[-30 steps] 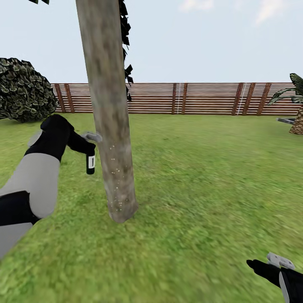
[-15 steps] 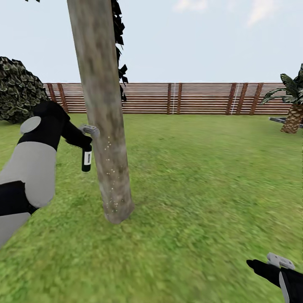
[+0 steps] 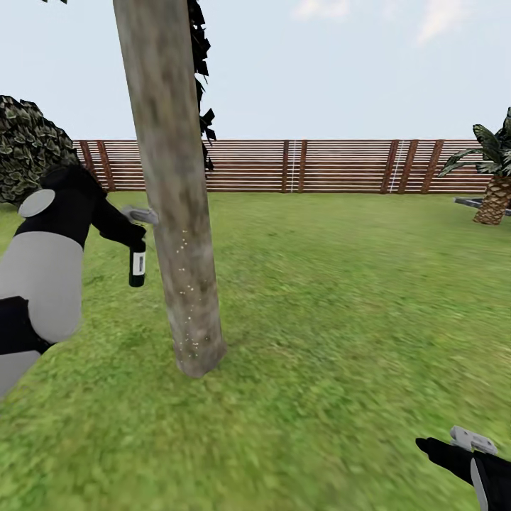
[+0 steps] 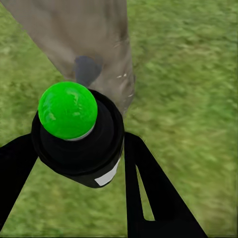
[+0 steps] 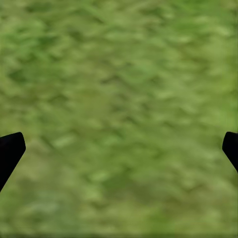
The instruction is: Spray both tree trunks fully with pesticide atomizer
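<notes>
**Atomizer up at the trunk, right arm low and idle**

The left gripper [image 3: 139,228] is pinching the pesticide atomizer [image 3: 137,263] and holds it just beside the tree trunk [image 3: 174,191], on the trunk's left in the head view. The little black sprayer hangs below the gripper, its pale strip facing the camera, well above the grass [image 3: 341,305]. Through the left wrist camera the atomizer [image 4: 82,141] sits clamped between the two dark fingers [image 4: 151,198], and the round cap on its end shows bright green there, with the trunk [image 4: 89,44] right in front of it.

On the bark, fine white specks of pesticide [image 3: 186,284] are scattered over the lower stretch of the trunk, thinning towards the base; the upper bark looks bare and mottled grey-brown.

Down at the bottom right corner of the head view, the right gripper [image 3: 465,440] hovers low over the lawn, well apart from the tree. In its wrist camera the finger tips [image 5: 10,148] stand at opposite edges of the picture, spread wide with only blurred grass [image 5: 119,114] between them.

Behind it all runs the brown slatted fence [image 3: 333,167], a dark leafy bush [image 3: 32,149] to the left and a short palm [image 3: 495,191] to the right.
</notes>
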You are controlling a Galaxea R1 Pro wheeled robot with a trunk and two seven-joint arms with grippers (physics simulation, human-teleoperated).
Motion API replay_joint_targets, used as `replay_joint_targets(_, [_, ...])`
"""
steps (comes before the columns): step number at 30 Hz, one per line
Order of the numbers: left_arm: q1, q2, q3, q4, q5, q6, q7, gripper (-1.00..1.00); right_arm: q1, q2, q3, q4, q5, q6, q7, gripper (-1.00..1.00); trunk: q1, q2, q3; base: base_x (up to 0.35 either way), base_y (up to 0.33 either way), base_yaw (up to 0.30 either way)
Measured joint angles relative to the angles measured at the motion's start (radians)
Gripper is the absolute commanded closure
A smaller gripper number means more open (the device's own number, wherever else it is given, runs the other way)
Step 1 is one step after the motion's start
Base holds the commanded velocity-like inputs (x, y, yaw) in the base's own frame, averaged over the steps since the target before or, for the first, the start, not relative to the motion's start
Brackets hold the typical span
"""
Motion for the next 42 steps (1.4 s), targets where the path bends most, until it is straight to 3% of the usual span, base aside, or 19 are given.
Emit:
replay_joint_targets(8, [0.006, 0.032, -0.003, 0.118, 0.001, -0.005, 0.007, 1.0, 0.0, 0.0, 0.001, 0.0, 0.0, 0.0, 0.0, -1.0, 0.0, 0.0, 0.0, 0.0, 0.0, 0.0])
replay_joint_targets(16, [0.007, 0.052, -0.003, 0.137, 0.001, -0.007, 0.016, 1.0, 0.0, 0.0, 0.001, 0.0, 0.0, 0.0, 0.0, -1.0, 0.0, 0.0, 0.0, 0.0, 0.0, 0.0])
replay_joint_targets(19, [0.007, 0.066, -0.003, 0.136, 0.0, -0.006, 0.052, 1.0, 0.0, 0.0, 0.001, 0.001, 0.0, 0.0, 0.0, -1.0, 0.0, 0.0, 0.0, 0.0, 0.0, 0.0])
replay_joint_targets(21, [0.007, 0.082, -0.002, 0.133, -0.001, -0.004, 0.064, 1.0, 0.0, 0.0, 0.001, 0.001, 0.0, 0.0, 0.0, -1.0, 0.0, 0.0, 0.0, 0.0, 0.0, 0.0])
replay_joint_targets(23, [0.006, 0.115, 0.0, 0.129, 0.0, -0.002, 0.072, 1.0, 0.0, 0.0, 0.0, 0.001, 0.0, 0.0, 0.0, -1.0, 0.0, 0.0, 0.0, 0.0, 0.0, 0.0])
replay_joint_targets(27, [0.007, 0.13, 0.001, 0.125, 0.001, 0.0, 0.073, 1.0, 0.0, 0.0, 0.001, 0.001, 0.0, 0.0, 0.0, -1.0, 0.0, 0.0, 0.0, 0.0, 0.0, 0.0])
replay_joint_targets(31, [0.007, 0.121, 0.0, 0.124, 0.003, 0.001, 0.073, 1.0, 0.0, 0.0, 0.001, 0.0, 0.0, 0.0, 0.0, -1.0, 0.0, 0.0, 0.0, 0.0, 0.0, 0.0])
replay_joint_targets(32, [0.007, 0.1, 0.0, 0.124, 0.006, 0.002, 0.073, 1.0, 0.0, 0.0, 0.001, 0.0, 0.0, 0.0, 0.0, -1.0, 0.0, 0.0, 0.0, 0.0, 0.0, 0.0])
replay_joint_targets(34, [0.008, 0.085, -0.002, 0.124, 0.003, 0.0, 0.074, 1.0, 0.0, 0.0, 0.001, 0.0, 0.0, 0.0, 0.0, -1.0, 0.0, 0.0, 0.0, 0.0, 0.0, 0.0])
replay_joint_targets(38, [0.008, 0.081, -0.001, 0.127, 0.005, -0.004, 0.078, 1.0, 0.0, 0.0, 0.001, 0.0, 0.0, 0.0, 0.0, -1.0, 0.0, 0.0, 0.0, 0.0, 0.0, 0.0])
replay_joint_targets(39, [0.008, 0.082, 0.0, 0.126, 0.005, -0.004, 0.091, 1.0, 0.0, 0.0, 0.0, 0.0, 0.0, 0.0, 0.0, -1.0, 0.0, 0.0, 0.0, 0.0, 0.0, 0.0])
replay_joint_targets(41, [0.008, 0.082, 0.022, 0.126, 0.004, -0.005, 0.184, 1.0, 0.0, 0.0, 0.001, 0.001, 0.0, 0.0, 0.0, -1.0, 0.0, 0.0, 0.0, 0.0, 0.0, 0.0])
replay_joint_targets(42, [0.008, 0.08, 0.122, 0.124, -0.001, -0.009, 0.328, 1.0, 0.0, 0.0, 0.001, 0.001, 0.0, 0.0, 0.0, -1.0, 0.0, 0.0, 0.0, 0.0, 0.0, 0.0])
